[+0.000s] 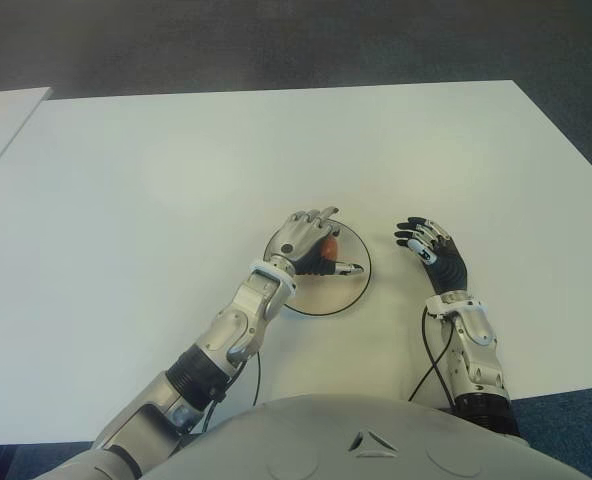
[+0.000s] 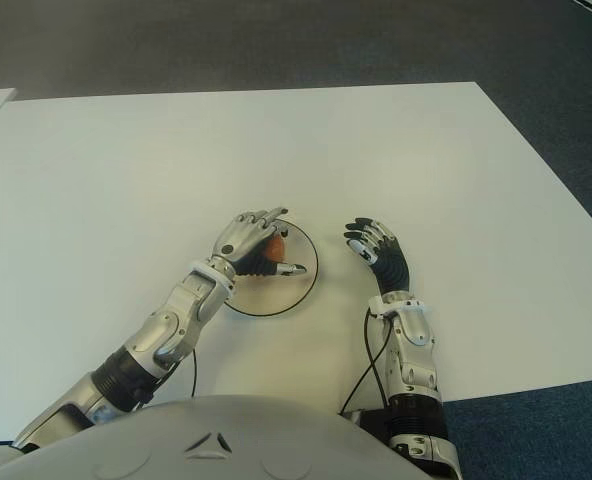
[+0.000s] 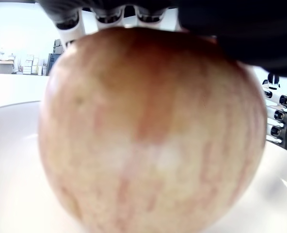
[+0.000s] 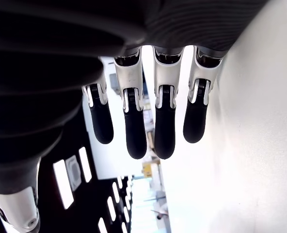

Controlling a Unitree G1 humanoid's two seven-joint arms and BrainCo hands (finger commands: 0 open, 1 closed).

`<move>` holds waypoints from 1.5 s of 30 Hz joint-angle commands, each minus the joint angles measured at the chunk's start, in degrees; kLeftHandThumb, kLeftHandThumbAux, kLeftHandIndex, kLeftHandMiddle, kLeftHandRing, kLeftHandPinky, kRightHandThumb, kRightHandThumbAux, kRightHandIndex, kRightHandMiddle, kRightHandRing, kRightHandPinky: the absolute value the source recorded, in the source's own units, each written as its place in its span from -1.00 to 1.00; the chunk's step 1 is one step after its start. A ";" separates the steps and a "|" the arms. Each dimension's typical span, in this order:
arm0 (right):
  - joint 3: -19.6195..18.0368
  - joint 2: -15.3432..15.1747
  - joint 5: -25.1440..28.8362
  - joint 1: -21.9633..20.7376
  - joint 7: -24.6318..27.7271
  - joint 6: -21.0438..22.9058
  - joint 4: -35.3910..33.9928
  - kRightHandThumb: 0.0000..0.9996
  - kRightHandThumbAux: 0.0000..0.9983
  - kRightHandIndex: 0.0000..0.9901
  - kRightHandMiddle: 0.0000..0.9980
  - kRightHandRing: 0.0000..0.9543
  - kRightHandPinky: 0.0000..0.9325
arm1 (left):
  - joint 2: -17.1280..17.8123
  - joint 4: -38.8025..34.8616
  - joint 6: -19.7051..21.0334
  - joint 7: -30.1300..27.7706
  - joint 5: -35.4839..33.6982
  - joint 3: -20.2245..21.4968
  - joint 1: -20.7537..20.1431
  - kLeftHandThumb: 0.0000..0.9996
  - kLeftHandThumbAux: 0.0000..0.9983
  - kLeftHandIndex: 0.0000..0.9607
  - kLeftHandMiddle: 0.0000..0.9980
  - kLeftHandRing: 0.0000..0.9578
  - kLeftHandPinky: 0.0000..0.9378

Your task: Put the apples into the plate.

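A red-yellow apple (image 1: 328, 246) sits low over the white round plate (image 1: 348, 291) near the table's front edge. My left hand (image 1: 311, 240) covers it from above, fingers reaching past it and thumb stretched toward the plate's middle. The left wrist view is filled by the apple (image 3: 148, 131), with the plate's white surface (image 3: 12, 170) right under it; whether they touch is hidden. Only this one apple shows. My right hand (image 1: 428, 245) shows to the right of the plate, its fingers (image 4: 165, 126) half curled and holding nothing.
The white table (image 1: 176, 160) stretches wide behind and to the left of the plate. A second white surface (image 1: 1, 115) adjoins at the far left. A black cable (image 1: 426, 350) runs beside my right forearm. Dark carpet lies beyond the far edge.
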 commanded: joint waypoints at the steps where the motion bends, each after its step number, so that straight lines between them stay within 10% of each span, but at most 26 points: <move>1: 0.34 0.31 -0.64 1.66 -0.09 2.91 2.48 -0.46 0.37 -0.41 -0.25 -0.26 -0.26 | 0.42 0.85 -0.71 1.67 -0.19 0.49 0.63 -0.85 -0.69 -1.00 -1.00 -1.00 -1.00; 45: -0.11 0.65 0.27 0.80 0.94 2.23 4.38 -0.40 0.30 -0.42 -0.25 -0.26 -0.27 | -0.27 5.36 -2.42 14.23 -0.29 1.60 0.52 -0.86 -0.70 -1.00 -1.00 -1.00 -1.00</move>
